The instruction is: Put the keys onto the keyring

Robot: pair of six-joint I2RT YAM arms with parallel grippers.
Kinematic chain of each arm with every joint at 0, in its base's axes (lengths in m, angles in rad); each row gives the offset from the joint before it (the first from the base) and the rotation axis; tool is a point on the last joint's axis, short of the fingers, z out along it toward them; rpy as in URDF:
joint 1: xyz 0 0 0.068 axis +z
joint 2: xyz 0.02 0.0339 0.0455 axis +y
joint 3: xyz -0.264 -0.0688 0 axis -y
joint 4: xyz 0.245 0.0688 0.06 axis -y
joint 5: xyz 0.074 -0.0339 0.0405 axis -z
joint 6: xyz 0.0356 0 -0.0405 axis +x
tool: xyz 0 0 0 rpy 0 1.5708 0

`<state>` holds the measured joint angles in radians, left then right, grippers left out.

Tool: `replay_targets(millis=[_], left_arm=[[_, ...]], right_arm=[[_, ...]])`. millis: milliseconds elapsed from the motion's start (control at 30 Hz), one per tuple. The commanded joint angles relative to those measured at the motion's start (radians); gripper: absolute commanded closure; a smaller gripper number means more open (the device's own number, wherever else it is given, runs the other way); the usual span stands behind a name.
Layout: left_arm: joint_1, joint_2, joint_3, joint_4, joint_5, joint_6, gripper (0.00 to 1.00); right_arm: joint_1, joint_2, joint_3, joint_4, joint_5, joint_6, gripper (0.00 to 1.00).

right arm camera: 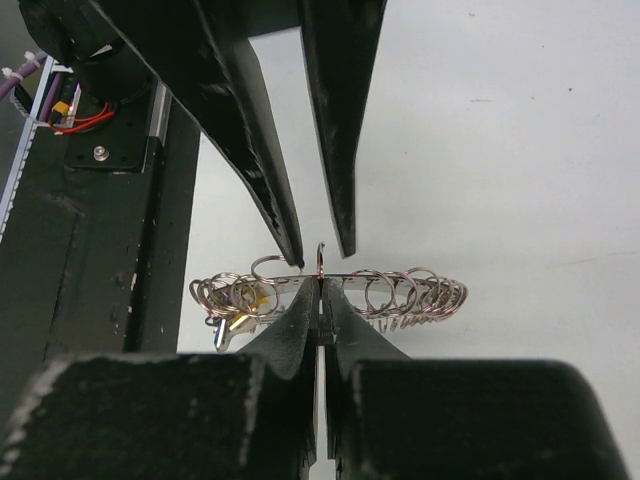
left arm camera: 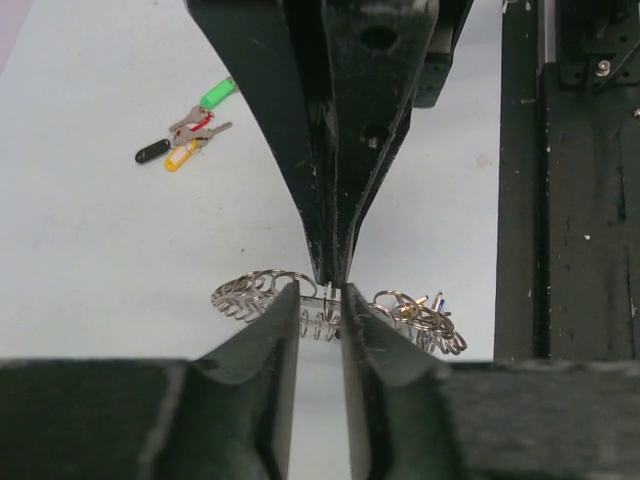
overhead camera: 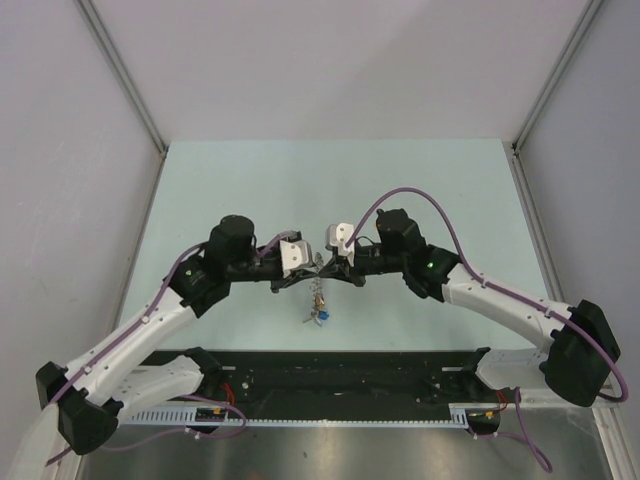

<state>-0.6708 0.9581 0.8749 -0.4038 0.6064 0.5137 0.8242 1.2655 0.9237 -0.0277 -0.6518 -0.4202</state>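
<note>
Room: pale grey walls [overhead camera: 300, 60] close in on three sides, with silvery metal strips [overhead camera: 125, 75] running down the corners.
Table: flat, matt, pale mint-green table [overhead camera: 250, 180]; a black slotted rail [overhead camera: 340, 375] runs along its near edge between the arm bases.
Arms: white and black, trailing purple cables [overhead camera: 420, 195]; they meet nose to nose over the middle of the table, and a small green light [overhead camera: 430, 265] glows on the right one.
Keyring: large flat grey metal keyring [right arm camera: 400, 290] fringed with small silvery wire loops, seen edge-on between the two tools.
Right tool [right arm camera: 320, 300]: pressed together on the keyring's rim.
Left tool [left arm camera: 320, 320]: fingers narrowly parted, one on each side of the rim, facing the right tool.
Keys: small metal keys [left arm camera: 185, 130] with green, black, yellow and red plastic heads lie bunched on the table, well apart from the keyring; gold and blue pieces [left arm camera: 435, 305] cluster at the keyring's end nearest the rail.
Writing: too small to make out.
</note>
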Motion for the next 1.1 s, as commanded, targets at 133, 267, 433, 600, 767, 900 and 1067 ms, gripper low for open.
replay_targets(millis=[133,267,433,600,767,900,1067], left_arm=[[0.043,-0.120,-0.080,0.158,0.047,-0.064,0.63],[0.066,-0.163,-0.158,0.269,0.087,-0.162,0.61],[0.069,-0.141,-0.182,0.312,0.113,-0.185,0.60],[0.077,-0.081,-0.157,0.299,0.157,-0.182,0.64],[0.079,-0.068,-0.157,0.324,0.162,-0.195,0.66],[0.080,-0.058,-0.149,0.327,0.161,-0.196,0.66],[0.079,-0.038,-0.143,0.335,0.176,-0.198,0.67]], right_arm=[[-0.023,-0.077,-0.039,0.104,-0.011,0.046,1.00],[-0.039,-0.100,-0.060,0.156,-0.037,0.073,1.00],[-0.046,-0.117,-0.071,0.181,-0.046,0.090,1.00],[-0.050,-0.127,-0.079,0.195,-0.052,0.098,1.00],[-0.050,-0.130,-0.080,0.196,-0.055,0.101,1.00],[-0.048,-0.127,-0.080,0.198,-0.062,0.103,1.00],[-0.046,-0.123,-0.079,0.199,-0.065,0.103,1.00]])
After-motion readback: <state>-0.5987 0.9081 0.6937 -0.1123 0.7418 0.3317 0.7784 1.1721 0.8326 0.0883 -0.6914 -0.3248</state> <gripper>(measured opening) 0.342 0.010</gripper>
